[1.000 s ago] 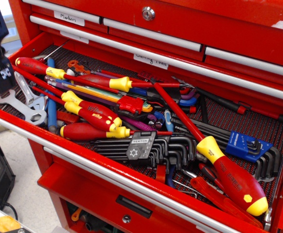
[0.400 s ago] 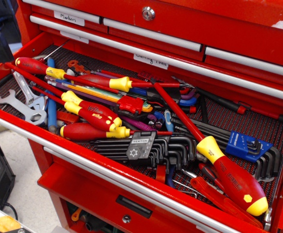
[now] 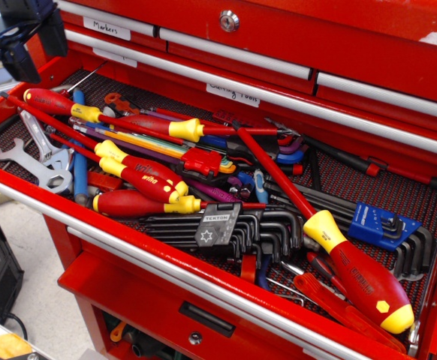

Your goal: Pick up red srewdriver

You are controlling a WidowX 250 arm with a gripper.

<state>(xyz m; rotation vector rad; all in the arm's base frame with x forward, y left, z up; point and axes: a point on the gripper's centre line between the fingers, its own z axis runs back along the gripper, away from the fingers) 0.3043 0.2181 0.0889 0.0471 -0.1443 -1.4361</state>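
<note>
The red srewdriver (image 3: 51,100) lies at the far left of the open drawer. It has a glossy red handle, a yellow collar and a thin red shaft running right under other tools. My gripper (image 3: 37,54) hangs above the drawer's back left corner, up and left of the handle and not touching it. Its dark fingers (image 3: 19,64) stand apart with nothing between them. A much bigger red screwdriver with a yellow end cap (image 3: 361,277) lies at the front right. Two short red-yellow screwdrivers with white lettering (image 3: 140,171) lie in the middle.
The red tool chest drawer (image 3: 166,259) holds several hex key sets (image 3: 226,225), a blue key holder (image 3: 384,225), flat wrenches (image 3: 34,161) and other red-handled screwdrivers (image 3: 155,124). Closed drawers (image 3: 278,45) rise behind. The gripper is near the drawer's left wall.
My gripper has moved up and to the right, from the left edge of the view to above the drawer's back left corner. The tools have not moved.
</note>
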